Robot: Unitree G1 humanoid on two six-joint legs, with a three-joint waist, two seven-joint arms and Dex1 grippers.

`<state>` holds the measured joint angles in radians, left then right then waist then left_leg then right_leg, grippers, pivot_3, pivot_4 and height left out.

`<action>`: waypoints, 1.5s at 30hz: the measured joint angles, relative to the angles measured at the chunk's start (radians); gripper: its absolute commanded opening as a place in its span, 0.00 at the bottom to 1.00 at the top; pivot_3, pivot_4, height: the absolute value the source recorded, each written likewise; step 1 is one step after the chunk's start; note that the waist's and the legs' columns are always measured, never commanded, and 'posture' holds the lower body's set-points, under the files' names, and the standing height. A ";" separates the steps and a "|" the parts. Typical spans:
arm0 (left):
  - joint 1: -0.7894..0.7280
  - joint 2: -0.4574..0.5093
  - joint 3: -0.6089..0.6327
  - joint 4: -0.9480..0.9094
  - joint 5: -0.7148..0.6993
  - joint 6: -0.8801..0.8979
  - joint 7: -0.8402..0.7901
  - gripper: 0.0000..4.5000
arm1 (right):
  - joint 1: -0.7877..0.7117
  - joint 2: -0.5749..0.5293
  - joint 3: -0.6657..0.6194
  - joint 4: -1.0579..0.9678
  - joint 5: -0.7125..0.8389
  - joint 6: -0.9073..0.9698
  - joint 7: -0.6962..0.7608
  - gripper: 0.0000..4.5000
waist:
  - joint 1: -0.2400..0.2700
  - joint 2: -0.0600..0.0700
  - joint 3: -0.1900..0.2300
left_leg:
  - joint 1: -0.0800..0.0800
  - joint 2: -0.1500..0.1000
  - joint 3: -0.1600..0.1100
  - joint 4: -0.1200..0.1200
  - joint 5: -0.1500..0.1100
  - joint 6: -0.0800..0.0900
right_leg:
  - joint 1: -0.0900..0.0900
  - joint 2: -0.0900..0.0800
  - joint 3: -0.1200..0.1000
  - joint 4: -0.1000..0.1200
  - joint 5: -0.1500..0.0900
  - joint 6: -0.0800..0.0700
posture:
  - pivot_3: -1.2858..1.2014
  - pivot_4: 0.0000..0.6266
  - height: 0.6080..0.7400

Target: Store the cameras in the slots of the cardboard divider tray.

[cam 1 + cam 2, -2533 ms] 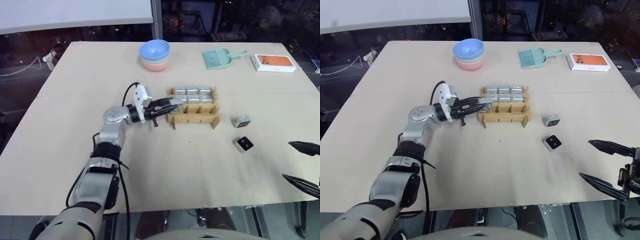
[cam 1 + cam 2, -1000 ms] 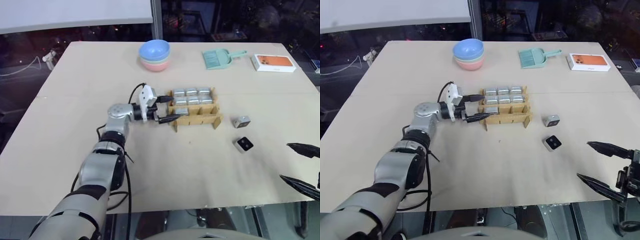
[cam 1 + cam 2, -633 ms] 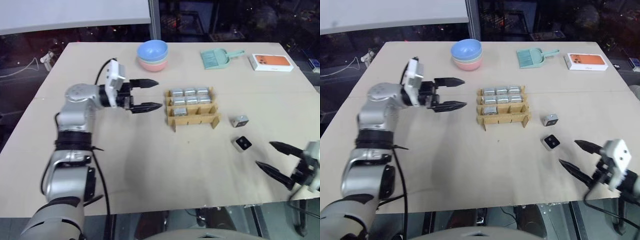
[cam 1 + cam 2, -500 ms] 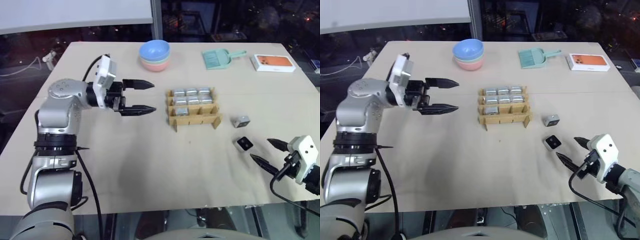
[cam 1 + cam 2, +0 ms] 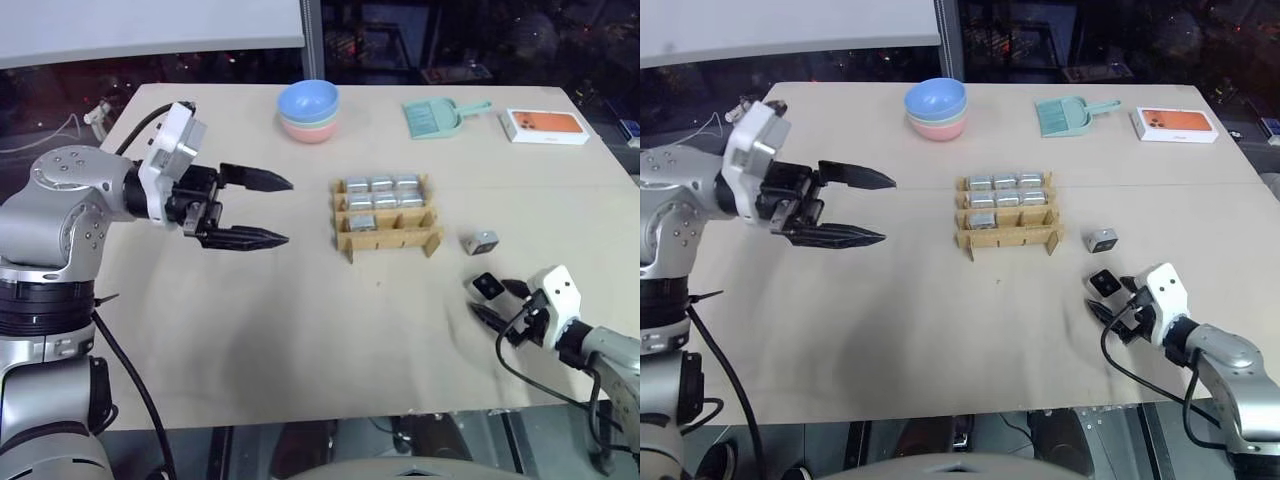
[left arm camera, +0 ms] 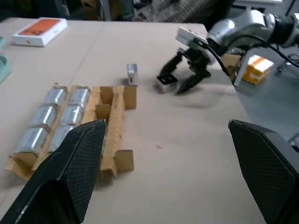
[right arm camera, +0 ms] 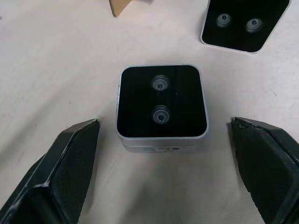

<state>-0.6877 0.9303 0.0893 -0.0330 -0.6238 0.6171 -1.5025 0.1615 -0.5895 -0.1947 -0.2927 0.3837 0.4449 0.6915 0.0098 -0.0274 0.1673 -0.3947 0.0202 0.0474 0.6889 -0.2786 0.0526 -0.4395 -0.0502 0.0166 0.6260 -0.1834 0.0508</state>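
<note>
I see a pale counter (image 5: 300, 330) with the cardboard divider tray (image 5: 388, 214) near its middle. Its far row holds three silver cameras (image 5: 382, 184), the middle row holds three more, and the near row has one camera in its left slot (image 5: 362, 222) while the other two slots stand empty. To the right of the tray, two loose cameras lie on the counter: a silver one (image 5: 482, 242) nearer the tray, and a second one (image 5: 487, 287) lying lens face up closer to me. My right hand (image 5: 1108, 303) is low at that second camera, fingers spread wide to either side of it and not touching it. My left hand (image 5: 268, 210) hovers above the counter, well to the left of the tray, fingers wide apart and holding nothing. At the far edge sit stacked bowls (image 5: 309, 110), a green dustpan (image 5: 436, 116) and a white-and-orange box (image 5: 548, 126).
</note>
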 measured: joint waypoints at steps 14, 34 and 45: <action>0.031 0.001 -0.016 0.003 -0.006 -0.017 -0.007 0.98 | -0.016 0.008 0.012 0.038 -0.034 -0.091 0.005 0.39 | -0.003 0.000 0.000 | 0.000 0.000 0.000 0.000 0.000 0.000 | 0.000 0.000 0.001 0.000 0.000 0.000 | 0.52 0.24 1.00; 0.094 -0.430 -0.088 0.008 -0.176 0.385 0.439 0.98 | -0.331 -0.014 0.374 -0.097 -0.426 -0.469 0.013 0.39 | -0.006 0.000 0.000 | -0.001 -0.001 -0.002 0.001 0.000 0.000 | -0.001 0.000 0.000 0.000 0.005 0.000 | 0.52 0.24 1.00; 0.076 -0.425 -0.090 0.018 -0.215 0.445 0.426 0.98 | -0.410 0.001 0.436 -0.042 -0.601 -0.708 -0.018 0.39 | -0.010 0.000 0.000 | -0.001 -0.001 -0.002 0.001 0.000 -0.001 | -0.001 0.000 0.000 0.000 0.003 -0.003 | 0.52 0.24 1.00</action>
<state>-0.6115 0.5057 -0.0009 -0.0154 -0.8392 1.0625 -1.0767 -0.2485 -0.5884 0.2414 -0.3347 -0.2170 -0.2629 0.6736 -0.0001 -0.0277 0.1677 -0.3955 0.0191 0.0453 0.6894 -0.2782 0.0517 -0.4401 -0.0505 0.0167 0.6262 -0.1804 0.0476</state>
